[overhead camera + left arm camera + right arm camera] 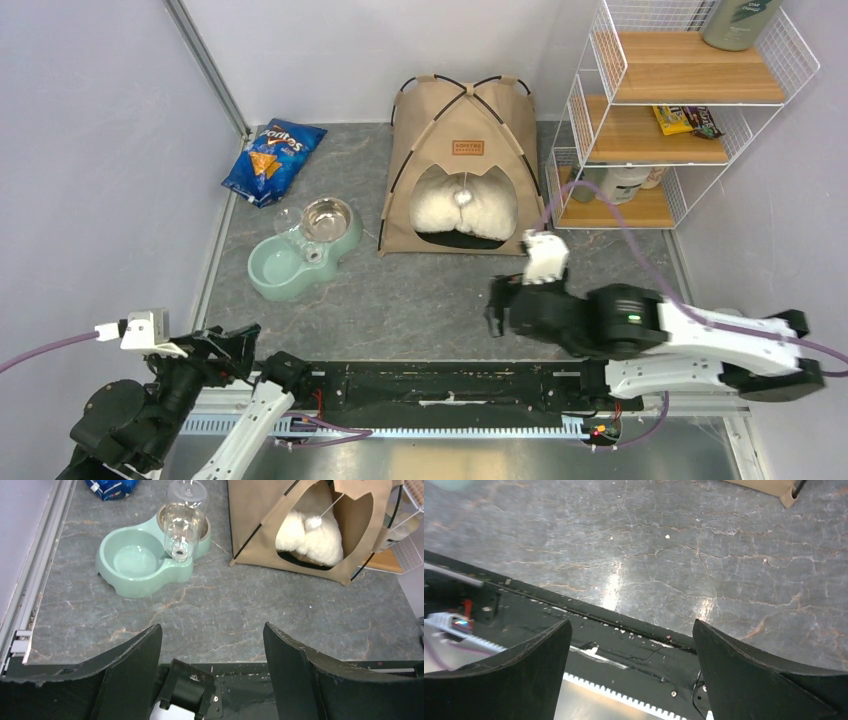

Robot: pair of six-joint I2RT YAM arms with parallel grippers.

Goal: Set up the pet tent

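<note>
The pet tent [460, 170] is up on its black poles [401, 165] at 12 o'clock on the table, hard against the back wall, doorway facing the arms. A brown label [467, 146] sits above the arch. Inside lies a fluffy white pillow [465, 212], with a small white pom-pom [463, 197] hanging in front of it.

Over to the right gripper [497, 305]: it hangs at 5 o'clock from the tent, clear of the canvas, over bare table. Its arm runs in low from the 4 o'clock corner, stretched leftward, wrist turned down. On the wrist view the fingers [519, 670] are spread wide with only stone and the black strip along the near edge between them, and the tent's front corner peeks in at the top edge.

The left gripper [235, 345] is tucked at 7 o'clock, arm folded low over its base. Its fingers [135, 665] are also splayed apart, holding nothing and aimed up the table at the tent.

At 9 o'clock from the tent stands a mint-green pet feeder [300, 252] with a clear water bottle [186, 522]. At 10 o'clock lies a blue chip bag [273, 160]. At 3 o'clock is a white wire rack [670, 110] with wooden shelves.

The table top [420, 290] is grey, veined stone-look, with a black strip [440, 385] along the near edge and pale walls all round.
</note>
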